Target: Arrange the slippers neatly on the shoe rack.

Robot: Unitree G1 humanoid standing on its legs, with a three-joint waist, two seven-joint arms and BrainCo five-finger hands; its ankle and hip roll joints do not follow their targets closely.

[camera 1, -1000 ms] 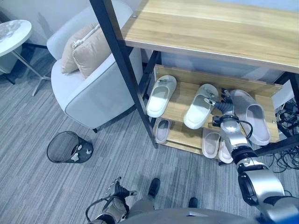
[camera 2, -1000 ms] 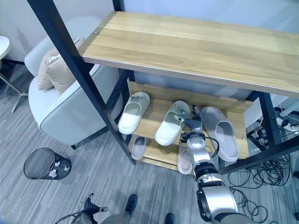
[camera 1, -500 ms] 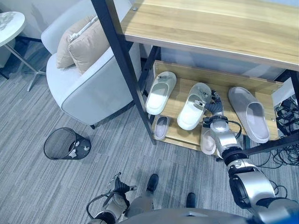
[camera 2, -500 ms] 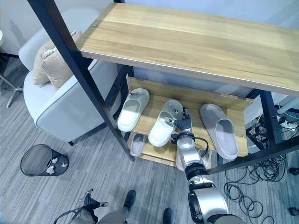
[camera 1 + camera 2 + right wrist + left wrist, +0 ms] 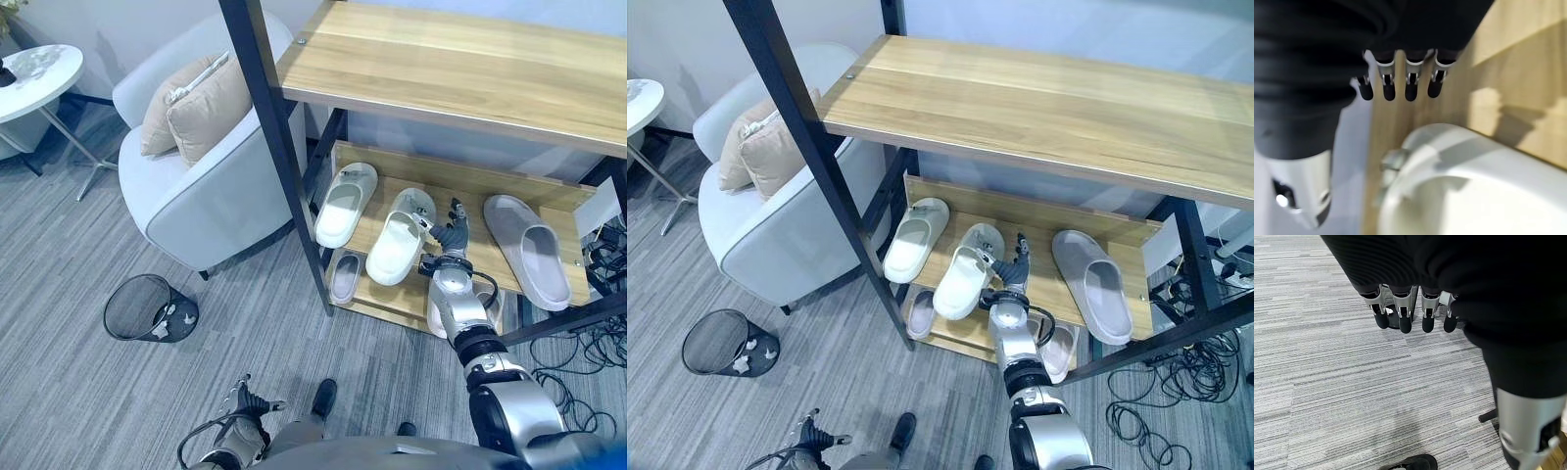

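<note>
Three slippers lie on the rack's middle shelf (image 5: 462, 208): a white one (image 5: 345, 202) at the left, a white one (image 5: 399, 237) in the middle with its heel hanging over the front edge, and a grey one (image 5: 527, 250) at the right. My right hand (image 5: 450, 239) is open, fingers spread, against the middle slipper's right side near its toe. In the right wrist view its straight fingers (image 5: 1410, 90) reach past that white slipper (image 5: 1459, 191). My left hand (image 5: 245, 402) hangs low over the carpet, its fingers (image 5: 1400, 316) straight.
Three more slippers (image 5: 920, 311) (image 5: 1059, 350) lie on the lower shelf. A black post (image 5: 284, 157) stands at the rack's left front. A grey armchair (image 5: 201, 191) with cushions, a mesh bin (image 5: 147, 307) and a round side table (image 5: 39, 73) are to the left.
My right hand has slid left along the shelf and the middle white slipper has moved with it, closer to the left slipper. The camera view has shifted too.
</note>
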